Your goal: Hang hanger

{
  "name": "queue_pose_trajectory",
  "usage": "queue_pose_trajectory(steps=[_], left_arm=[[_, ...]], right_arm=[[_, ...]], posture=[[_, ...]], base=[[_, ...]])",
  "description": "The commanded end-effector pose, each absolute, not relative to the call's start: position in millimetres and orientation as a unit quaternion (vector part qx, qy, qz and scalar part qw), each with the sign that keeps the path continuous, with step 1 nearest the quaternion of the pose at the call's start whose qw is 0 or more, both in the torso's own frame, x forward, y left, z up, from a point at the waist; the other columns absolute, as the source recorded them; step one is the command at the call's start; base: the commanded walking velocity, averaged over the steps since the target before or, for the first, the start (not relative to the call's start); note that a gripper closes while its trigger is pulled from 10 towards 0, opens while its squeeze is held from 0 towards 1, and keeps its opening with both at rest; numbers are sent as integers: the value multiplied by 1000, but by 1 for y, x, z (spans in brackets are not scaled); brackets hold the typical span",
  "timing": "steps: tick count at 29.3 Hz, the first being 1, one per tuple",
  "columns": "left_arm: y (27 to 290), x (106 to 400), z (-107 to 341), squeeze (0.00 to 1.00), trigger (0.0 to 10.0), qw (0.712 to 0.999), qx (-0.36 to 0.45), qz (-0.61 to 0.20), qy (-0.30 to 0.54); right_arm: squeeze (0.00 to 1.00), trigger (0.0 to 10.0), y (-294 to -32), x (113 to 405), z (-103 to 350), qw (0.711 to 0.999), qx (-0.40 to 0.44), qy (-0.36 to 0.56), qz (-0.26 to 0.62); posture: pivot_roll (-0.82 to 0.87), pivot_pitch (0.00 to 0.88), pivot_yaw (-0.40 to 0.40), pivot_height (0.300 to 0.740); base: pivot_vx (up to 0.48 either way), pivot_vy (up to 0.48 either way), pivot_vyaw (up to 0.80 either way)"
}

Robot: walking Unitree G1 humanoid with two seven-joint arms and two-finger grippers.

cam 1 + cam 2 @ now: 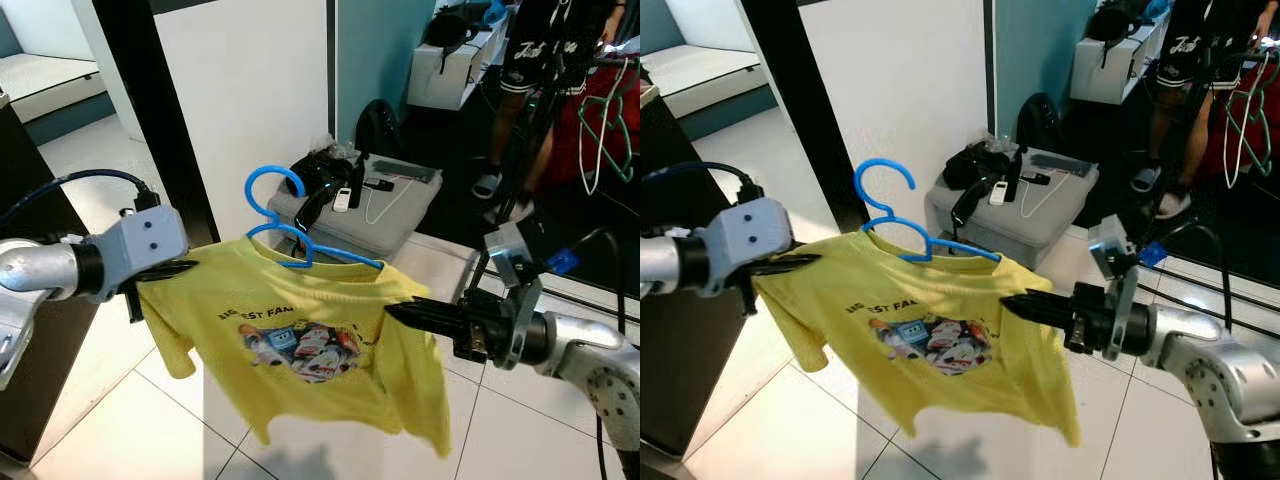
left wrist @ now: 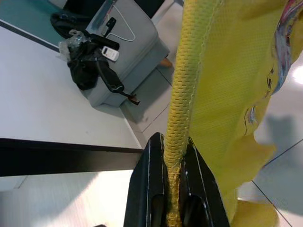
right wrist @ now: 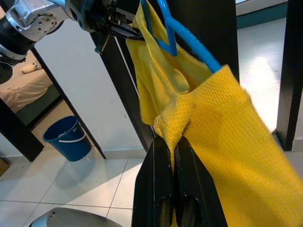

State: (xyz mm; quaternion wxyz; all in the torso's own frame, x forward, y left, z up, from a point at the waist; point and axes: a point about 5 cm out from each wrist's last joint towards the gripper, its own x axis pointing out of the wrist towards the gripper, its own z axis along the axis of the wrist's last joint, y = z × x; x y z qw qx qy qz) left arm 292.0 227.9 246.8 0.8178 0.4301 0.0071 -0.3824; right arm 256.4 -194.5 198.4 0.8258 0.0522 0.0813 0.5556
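I'm gripping the yellow mesh T-shirt [image 1: 320, 350] by both shoulders: left pincer [image 1: 185, 269] and right pincer [image 1: 400, 312] clamped on cloth. Blue plastic hanger [image 1: 285, 215] is sitting between them, hook rising upward, nearer the left pincer.

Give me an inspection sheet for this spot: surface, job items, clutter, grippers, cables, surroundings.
Surface: white tiled floor.
Job items: yellow shirt on a blue hanger, held in the air, not on any rail.
Clutter: grey case with black gear and a white remote on top; blue bucket.
Grippers: left gripper shut on one shirt shoulder; right gripper shut on the other.
Cables: black cable at the left wrist; white cord on the case.
Surroundings: white wall, black post, a person's legs, green hanger.
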Motion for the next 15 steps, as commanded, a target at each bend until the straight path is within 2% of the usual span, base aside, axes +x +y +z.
queue_pose_trajectory(steps=[1, 5, 15], left_arm=[[226, 292, 246, 0, 10000, 828, 416, -376, -3], [215, 290, 246, 0, 10000, 831, 406, -380, -16], [212, 297, 249, 0, 10000, 844, 398, -358, -31]], right_arm=[[0, 0, -187, 254, 198, 819, 47, 75, 568], [0, 0, -183, 255, 196, 815, 46, 75, 572], [0, 0, -173, 250, 191, 803, 52, 82, 589]], posture=[[-62, 0, 53, 740], [-59, 0, 53, 740], [-60, 0, 52, 740]], base=[[0, 0, 0], [0, 0, 0], [0, 0, 0]])
